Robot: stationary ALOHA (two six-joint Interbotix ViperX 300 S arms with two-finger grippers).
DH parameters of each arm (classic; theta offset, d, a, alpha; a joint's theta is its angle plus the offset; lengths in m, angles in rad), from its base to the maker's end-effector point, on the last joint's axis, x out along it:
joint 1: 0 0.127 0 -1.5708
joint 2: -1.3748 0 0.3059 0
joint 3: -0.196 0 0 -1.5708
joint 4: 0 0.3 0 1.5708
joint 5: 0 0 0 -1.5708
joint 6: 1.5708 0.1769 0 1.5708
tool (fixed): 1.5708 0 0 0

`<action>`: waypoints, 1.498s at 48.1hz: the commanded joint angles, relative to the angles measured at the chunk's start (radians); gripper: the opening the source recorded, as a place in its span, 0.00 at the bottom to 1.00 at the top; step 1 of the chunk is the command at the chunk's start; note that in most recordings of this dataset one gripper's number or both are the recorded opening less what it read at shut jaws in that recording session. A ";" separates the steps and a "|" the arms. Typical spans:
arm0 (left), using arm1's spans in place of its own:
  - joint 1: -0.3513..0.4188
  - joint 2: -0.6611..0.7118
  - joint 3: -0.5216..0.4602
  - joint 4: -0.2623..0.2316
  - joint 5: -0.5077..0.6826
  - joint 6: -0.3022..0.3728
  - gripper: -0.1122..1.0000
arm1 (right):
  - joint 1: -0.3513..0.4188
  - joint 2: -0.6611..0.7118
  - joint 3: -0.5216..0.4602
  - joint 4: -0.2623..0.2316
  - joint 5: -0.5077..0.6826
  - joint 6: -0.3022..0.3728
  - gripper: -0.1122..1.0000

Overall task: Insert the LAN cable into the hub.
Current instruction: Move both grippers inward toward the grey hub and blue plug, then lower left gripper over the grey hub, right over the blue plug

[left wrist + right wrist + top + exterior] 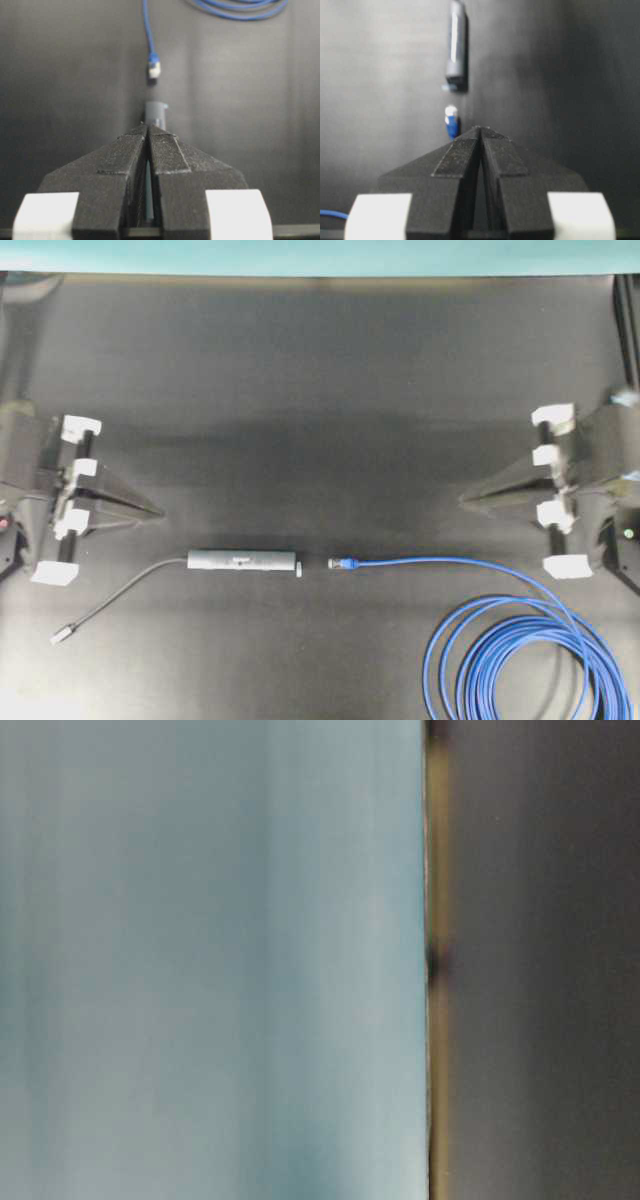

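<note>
Lying flat on the black tabletop (320, 370), toward its near edge and slightly left of the middle, the hub (243, 560) is seen as a slim grey bar set lengthwise from left to right. Its thin grey cord (120, 595) is led off its left end toward the near left corner, where a small silver plug (62, 634) is found. A small white piece is visible at the right end of the hub. Just beyond that end, in line with it but apart from it, the plug (341, 562) of the LAN cable (530, 660) is placed, pointed at the hub. From the plug the blue cable is run to the right and then wound into a large loose coil at the near right corner.

The left gripper (158, 510) is held at the left edge, its fingers pressed together to a point, and nothing is gripped between them. The right gripper (464, 498) is held at the right edge in the same way, fully closed and empty. Both are kept well apart from the hub and the plug. Only a blurred pale blue surface beside a dark one is shown in the table-level view.
</note>
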 commanded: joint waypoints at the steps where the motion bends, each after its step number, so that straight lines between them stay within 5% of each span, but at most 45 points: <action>1: -0.014 0.034 0.000 0.005 -0.032 -0.008 0.10 | 0.003 0.064 -0.021 0.003 -0.023 0.008 0.10; 7: -0.046 0.095 0.015 0.005 -0.048 -0.048 0.10 | 0.003 0.130 -0.037 0.003 -0.025 0.008 0.15; 13: -0.069 0.187 -0.005 0.005 -0.018 -0.118 0.13 | 0.005 0.190 -0.055 0.003 -0.026 0.009 0.45; 22: -0.061 0.267 -0.043 0.005 -0.011 -0.141 0.55 | 0.011 0.265 -0.087 0.005 -0.029 0.008 0.85; 26: -0.071 0.290 -0.038 0.005 -0.067 -0.149 0.77 | 0.018 0.296 -0.092 0.005 -0.044 0.008 0.84; 30: -0.072 0.310 -0.025 0.005 -0.130 -0.149 0.88 | 0.029 0.328 -0.095 0.008 -0.098 0.009 0.83; 37: -0.072 0.390 0.014 0.005 -0.337 -0.146 0.79 | 0.049 0.394 -0.091 0.063 -0.244 0.011 0.83; 44: -0.072 0.534 0.018 0.005 -0.520 -0.146 0.80 | 0.067 0.459 -0.089 0.126 -0.325 0.009 0.83; 60: -0.064 0.807 -0.055 0.005 -0.683 -0.123 0.81 | 0.120 0.486 -0.100 0.221 -0.328 0.008 0.83; 72: -0.043 0.893 -0.083 0.005 -0.755 -0.117 0.81 | 0.133 0.486 -0.100 0.238 -0.328 0.008 0.83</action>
